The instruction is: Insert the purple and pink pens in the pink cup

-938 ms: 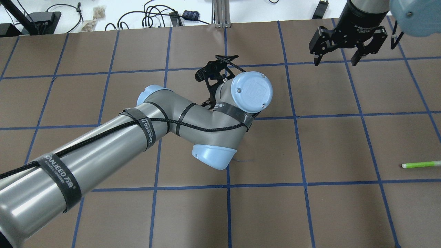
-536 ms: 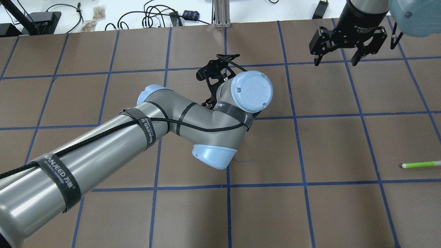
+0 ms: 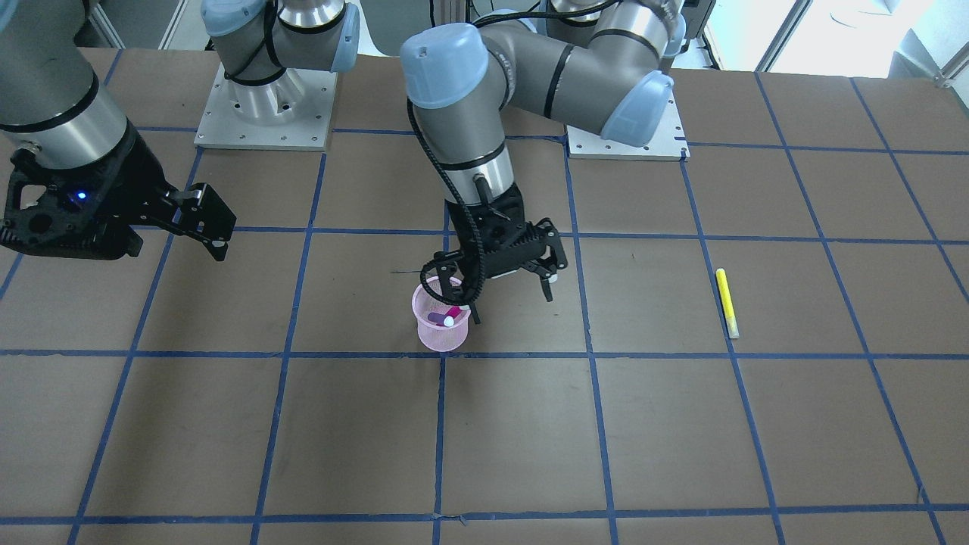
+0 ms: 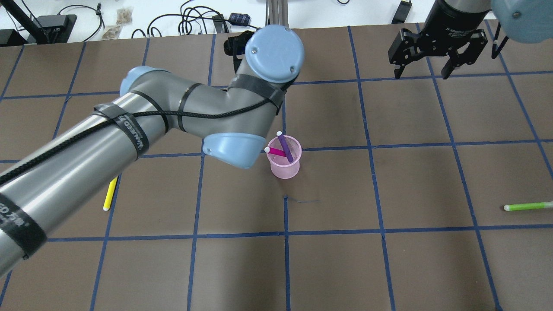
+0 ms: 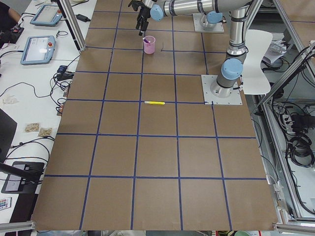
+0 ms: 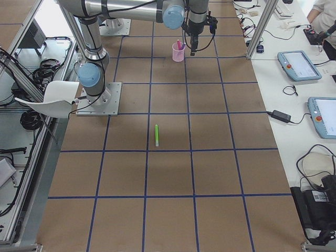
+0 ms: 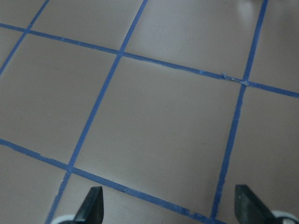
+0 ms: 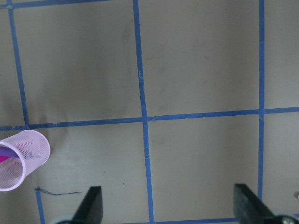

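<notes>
Near the middle of the bench (image 4: 389, 259) we find the pink cup (image 4: 285, 170) standing upright beside a crossing of blue tape lines. The purple pen (image 4: 285, 147) and the pink pen (image 4: 276, 152) both lean inside it, their white-tipped ends poking over the rim. From overhead, the left claw (image 3: 503, 291) is hidden under its own wrist. We make it out from the front, where it hangs close beside the cup. From that angle we cannot tell whether a finger brushes the rim. Its wrist camera shows two dark tips spread wide with bare bench between them, so we read it as released and empty. The right claw (image 4: 421, 74) hovers well apart from the cup toward the far right corner, also splayed and holding nothing, and its arm is cut off by the frame's top edge. A yellow pen (image 4: 110, 194) is half covered by the left arm (image 4: 129, 142), and a green pen (image 4: 527, 206) is cropped at the right edge. The bench is a matte brown sheet ruled into squares. The cup is a round, tapered basket of fine translucent mesh. The pens are slim straight sticks. The arm is smooth grey tubing with pale blue caps, and a black braided cable (image 4: 216, 114) is strapped along it.
</notes>
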`<state>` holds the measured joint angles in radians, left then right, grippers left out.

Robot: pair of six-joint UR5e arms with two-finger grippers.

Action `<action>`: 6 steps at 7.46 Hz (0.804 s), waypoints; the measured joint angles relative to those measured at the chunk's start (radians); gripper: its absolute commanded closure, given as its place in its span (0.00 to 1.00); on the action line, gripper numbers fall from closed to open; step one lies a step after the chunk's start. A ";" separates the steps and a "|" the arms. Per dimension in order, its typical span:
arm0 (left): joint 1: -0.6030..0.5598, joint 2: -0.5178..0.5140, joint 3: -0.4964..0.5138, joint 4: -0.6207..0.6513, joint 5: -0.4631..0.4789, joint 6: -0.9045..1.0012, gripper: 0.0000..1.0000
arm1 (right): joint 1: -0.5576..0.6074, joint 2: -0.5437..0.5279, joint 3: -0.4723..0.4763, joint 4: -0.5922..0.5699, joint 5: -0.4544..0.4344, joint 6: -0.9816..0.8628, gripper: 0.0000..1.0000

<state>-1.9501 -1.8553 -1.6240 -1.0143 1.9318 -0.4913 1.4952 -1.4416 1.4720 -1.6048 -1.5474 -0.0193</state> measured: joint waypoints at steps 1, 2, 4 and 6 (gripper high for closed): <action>0.088 0.028 0.044 -0.119 -0.116 0.153 0.00 | 0.013 -0.002 -0.002 -0.003 -0.002 0.002 0.00; 0.181 0.059 0.073 -0.210 -0.221 0.243 0.00 | 0.035 -0.007 -0.005 -0.009 -0.005 0.002 0.00; 0.337 0.107 0.084 -0.307 -0.304 0.319 0.00 | 0.062 -0.036 -0.005 -0.016 0.002 -0.008 0.00; 0.420 0.144 0.077 -0.403 -0.320 0.411 0.00 | 0.065 -0.054 0.015 -0.024 0.015 -0.049 0.00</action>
<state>-1.5301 -1.7117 -1.5469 -1.4177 1.6121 -0.0804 1.5600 -1.4960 1.4873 -1.6289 -1.5322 -0.0679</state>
